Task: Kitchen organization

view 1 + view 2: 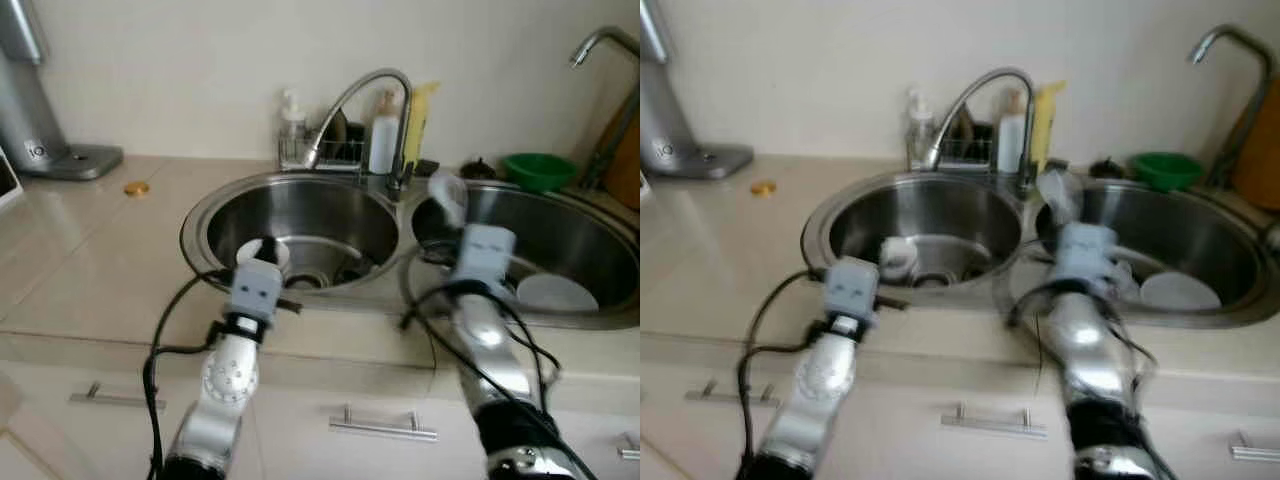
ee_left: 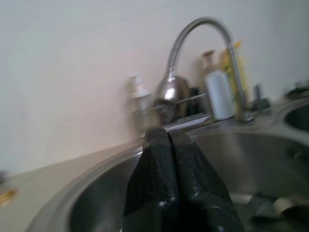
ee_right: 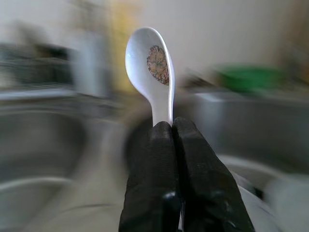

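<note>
A double steel sink is set into the beige counter, with a left basin [image 1: 300,215] and a right basin [image 1: 590,250]. My right gripper [image 3: 171,124] is shut on the handle of a white spoon [image 3: 149,63] whose bowl carries a printed brown pattern. The spoon [image 1: 447,195] stands upright over the near left part of the right basin. My left gripper [image 2: 168,133] is shut with nothing in it, held over the front rim of the left basin. A white cup [image 1: 895,255] lies in the left basin and a white plate [image 1: 555,293] in the right one.
A curved faucet [image 1: 365,95] rises between the basins, next to a wire rack [image 1: 320,152] and bottles. A green bowl [image 1: 538,168] and a second tap [image 1: 600,50] stand at the back right. At the far left are a silver appliance [image 1: 40,110] and a small gold object [image 1: 136,187].
</note>
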You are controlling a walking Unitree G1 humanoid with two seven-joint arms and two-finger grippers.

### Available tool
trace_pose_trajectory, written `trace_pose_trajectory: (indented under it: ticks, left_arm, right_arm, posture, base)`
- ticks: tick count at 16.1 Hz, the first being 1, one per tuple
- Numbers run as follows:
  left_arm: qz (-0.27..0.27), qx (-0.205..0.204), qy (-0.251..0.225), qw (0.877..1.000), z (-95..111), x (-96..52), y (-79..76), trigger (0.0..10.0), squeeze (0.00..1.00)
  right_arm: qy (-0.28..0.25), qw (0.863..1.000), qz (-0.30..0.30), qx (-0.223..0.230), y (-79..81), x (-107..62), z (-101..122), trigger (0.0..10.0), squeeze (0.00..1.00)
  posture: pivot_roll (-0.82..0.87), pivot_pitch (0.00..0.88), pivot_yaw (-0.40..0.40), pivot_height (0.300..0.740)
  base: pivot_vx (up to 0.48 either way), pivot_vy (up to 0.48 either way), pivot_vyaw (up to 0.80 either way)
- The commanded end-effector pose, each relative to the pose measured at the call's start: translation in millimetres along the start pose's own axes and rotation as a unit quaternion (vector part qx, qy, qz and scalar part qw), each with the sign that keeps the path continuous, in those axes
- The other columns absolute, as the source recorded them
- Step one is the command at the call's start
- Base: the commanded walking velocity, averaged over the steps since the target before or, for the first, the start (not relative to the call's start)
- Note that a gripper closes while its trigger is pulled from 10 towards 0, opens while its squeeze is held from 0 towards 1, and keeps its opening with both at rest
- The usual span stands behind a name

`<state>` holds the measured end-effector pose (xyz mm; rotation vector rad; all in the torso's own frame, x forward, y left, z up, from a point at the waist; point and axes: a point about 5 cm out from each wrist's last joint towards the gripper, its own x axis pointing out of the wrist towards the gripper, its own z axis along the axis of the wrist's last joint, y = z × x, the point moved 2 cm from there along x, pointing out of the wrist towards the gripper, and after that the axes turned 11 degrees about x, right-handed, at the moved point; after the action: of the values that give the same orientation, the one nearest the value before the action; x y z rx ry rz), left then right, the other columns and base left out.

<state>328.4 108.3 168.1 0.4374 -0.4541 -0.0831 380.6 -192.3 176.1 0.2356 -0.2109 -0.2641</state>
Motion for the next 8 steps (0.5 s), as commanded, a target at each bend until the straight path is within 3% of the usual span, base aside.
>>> trace_pose_trajectory:
  ticks: [1,5,8]
  left_arm:
    - [0.008,0.009,-0.007,1.0,1,1.1,9.3,10.0,0.0]
    - [0.005,0.011,-0.006,1.0,0,0.2,9.2,10.0,0.0]
    - [0.001,0.01,-0.005,1.0,0,0.8,6.8,10.0,0.0]
  right_arm:
    - [0.011,0.999,-0.034,0.022,-6.1,7.4,3,10.0,0.0]
    - [0.038,0.997,-0.072,-0.002,-27.6,16.5,2,10.0,0.0]
    - [0.125,0.985,-0.114,-0.045,-50.5,18.2,-20,10.0,0.0]
  posture:
    - [0.04,0.0,-0.013,0.74]
    - [0.03,0.0,-0.009,0.74]
    - [0.03,0.0,-0.007,0.74]
  base:
    - [0.0,0.0,0.0]
    - [0.0,0.0,0.0]
    - [0.0,0.0,0.0]
